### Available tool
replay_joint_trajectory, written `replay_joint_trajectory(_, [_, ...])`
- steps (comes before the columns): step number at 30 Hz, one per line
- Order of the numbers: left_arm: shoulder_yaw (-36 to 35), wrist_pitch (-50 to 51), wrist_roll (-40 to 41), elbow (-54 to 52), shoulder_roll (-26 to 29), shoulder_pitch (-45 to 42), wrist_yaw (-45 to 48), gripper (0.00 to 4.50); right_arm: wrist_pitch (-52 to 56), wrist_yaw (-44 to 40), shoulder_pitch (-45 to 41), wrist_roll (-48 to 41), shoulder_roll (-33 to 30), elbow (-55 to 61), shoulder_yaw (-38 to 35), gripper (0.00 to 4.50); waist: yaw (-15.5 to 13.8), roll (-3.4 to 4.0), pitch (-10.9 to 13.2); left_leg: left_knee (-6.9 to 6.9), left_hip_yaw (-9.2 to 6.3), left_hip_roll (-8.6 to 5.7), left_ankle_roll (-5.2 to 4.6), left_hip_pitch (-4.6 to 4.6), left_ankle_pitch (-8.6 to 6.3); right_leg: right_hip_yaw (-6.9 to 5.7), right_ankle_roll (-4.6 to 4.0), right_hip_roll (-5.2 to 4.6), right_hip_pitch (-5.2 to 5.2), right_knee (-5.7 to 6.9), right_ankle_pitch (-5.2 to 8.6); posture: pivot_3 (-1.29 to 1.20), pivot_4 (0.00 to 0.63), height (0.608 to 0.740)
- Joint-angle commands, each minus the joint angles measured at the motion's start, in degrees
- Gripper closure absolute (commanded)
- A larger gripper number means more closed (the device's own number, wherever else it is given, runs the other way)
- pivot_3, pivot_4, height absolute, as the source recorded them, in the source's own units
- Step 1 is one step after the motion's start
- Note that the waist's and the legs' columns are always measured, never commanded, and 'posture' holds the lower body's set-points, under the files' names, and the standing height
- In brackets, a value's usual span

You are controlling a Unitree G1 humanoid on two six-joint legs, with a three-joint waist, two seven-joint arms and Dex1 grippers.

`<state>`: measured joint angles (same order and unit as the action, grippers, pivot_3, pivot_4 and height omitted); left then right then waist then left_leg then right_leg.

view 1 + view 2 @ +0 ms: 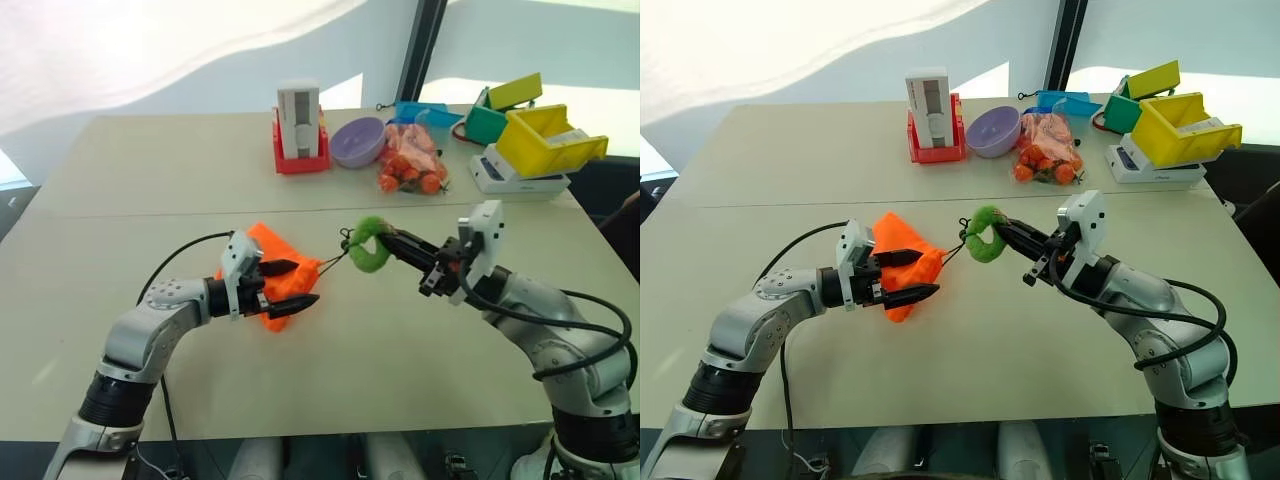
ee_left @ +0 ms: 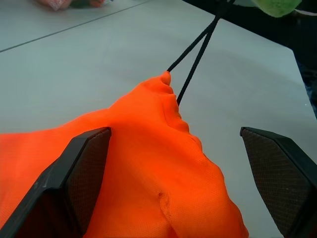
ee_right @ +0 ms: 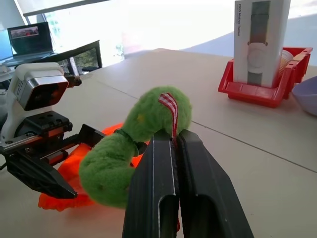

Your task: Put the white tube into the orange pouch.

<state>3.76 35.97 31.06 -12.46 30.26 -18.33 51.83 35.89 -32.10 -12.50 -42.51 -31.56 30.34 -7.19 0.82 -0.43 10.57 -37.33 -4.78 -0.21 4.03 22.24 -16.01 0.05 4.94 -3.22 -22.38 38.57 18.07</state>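
Pinching the fuzzy green ring (image 1: 368,245) in our pressed-together right gripper (image 1: 392,243), we keep the thin black cord (image 2: 195,52) taut. Our left gripper (image 1: 292,284), fingers spread around the bright orange soft fabric pouch (image 1: 281,273), should brace its gathered neck beside that ring.

pouch (image 1: 272,262): 1 | bowl (image 1: 357,141): 1 | bins (image 1: 548,138): 3 | grippers (image 1: 283,284): 2

A pale beige table (image 1: 330,370) carries a cluster of items along its far edge, toward twelve and one o'clock. A red tray (image 1: 300,160) holds an upright white box (image 1: 299,120) printed with a watch. Just beside it, toward three o'clock, sits a lilac bowl (image 1: 358,141), and next to that a clear bag of orange-red items (image 1: 410,160). Behind the bag lies a blue scoop (image 1: 420,110). Farther toward two o'clock, a yellow bin (image 1: 548,138) rests on a flat white box (image 1: 520,177), with a green bin (image 1: 486,122) near it. In the right wrist view, a laptop (image 3: 22,42) stands on a dark desk in the background.
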Motion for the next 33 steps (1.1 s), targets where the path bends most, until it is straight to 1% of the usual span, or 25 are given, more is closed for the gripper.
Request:
replay_joint_trajectory(1, [-0.84,-0.48,0.74,-1.96,-0.15,-0.03,-0.24,0.05,-1.53,-0.67,-0.78,0.28,-0.35,2.33,-0.40,4.50,0.00,0.00,0.00,0.00,0.00,0.00,0.00,0.00,0.00,0.00,0.00,0.00,0.00,0.00,0.00,0.00,0.150,0.740])
replay_joint_trajectory(9, [-1.38,-0.80,0.77,-1.67,-0.55,0.00,-0.95,0.05,-3.51,-2.53,-0.75,2.55,-0.61,2.32,0.35,4.50,0.01,0.00,0.00,0.00,0.00,0.00,0.00,0.00,0.00,0.00,0.00,0.00,0.00,0.00,0.00,0.00,0.150,0.740])
replay_joint_trajectory(15, [-4.29,-0.78,1.12,-0.73,0.46,1.28,-1.96,0.05,-11.90,-4.52,-0.95,11.89,-1.90,2.23,3.38,4.50,0.15,0.00,0.00,0.01,0.00,0.00,0.00,0.00,0.00,0.00,0.00,0.01,-0.02,0.02,0.00,0.00,0.150,0.740])
replay_joint_trajectory(20, [-5.31,-1.18,0.20,-0.55,2.91,3.72,-1.34,0.05,-14.28,-3.37,-2.91,13.99,-1.70,1.10,1.46,4.50,0.11,0.00,0.00,0.00,0.00,0.01,0.00,-0.01,0.00,0.01,0.00,0.01,-0.02,0.02,0.00,0.00,0.150,0.740])
replay_joint_trajectory(24, [-3.97,-2.41,-1.34,-0.88,4.84,5.84,-0.29,0.05,-15.05,-2.05,-5.34,13.63,-1.13,-1.43,-1.43,4.50,-0.02,0.00,0.00,0.00,0.01,0.00,0.00,-0.01,0.00,0.01,0.00,-0.01,-0.01,0.03,0.00,0.00,0.150,0.740])
replay_joint_trajectory(33, [-3.25,-3.80,-2.28,-0.39,4.51,6.22,-0.52,0.05,-15.83,-2.21,-4.75,14.30,-0.24,-2.44,-1.09,4.50,-0.05,0.01,-0.01,0.00,0.01,0.01,0.00,-0.04,0.00,0.01,0.00,-0.03,0.00,0.06,0.00,0.00,0.150,0.740])
